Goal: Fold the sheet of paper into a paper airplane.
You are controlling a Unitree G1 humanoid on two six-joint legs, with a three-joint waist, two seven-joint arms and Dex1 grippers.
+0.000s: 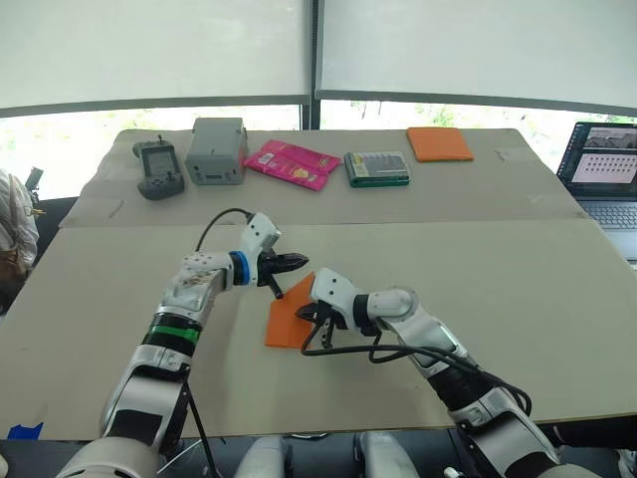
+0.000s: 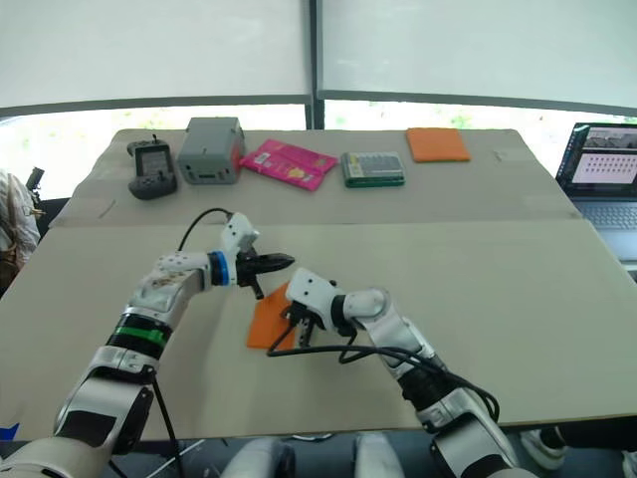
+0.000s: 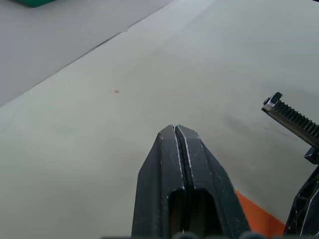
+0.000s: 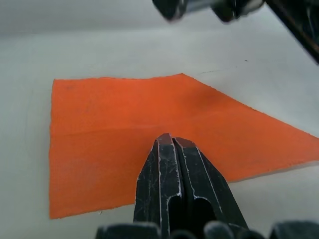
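The sheet of paper [image 1: 287,324] lies flat on the table in front of me, bright orange, with one corner folded in and a crease across it [image 4: 124,129]. My right gripper [image 1: 306,317] is shut, and its fingertips [image 4: 172,142] rest down on the middle of the sheet. My left gripper [image 1: 295,262] is also shut with nothing in it. It hovers just beyond the sheet's far corner [image 3: 254,219], pointing right. No finished paper airplane is in view.
Along the far table edge stand a black handheld device [image 1: 158,167], a grey box [image 1: 216,149], a pink packet [image 1: 292,163], a green case [image 1: 376,167] and a thick orange pad [image 1: 439,143]. A laptop [image 1: 602,169] sits at the right. A person [image 1: 12,234] is at the left edge.
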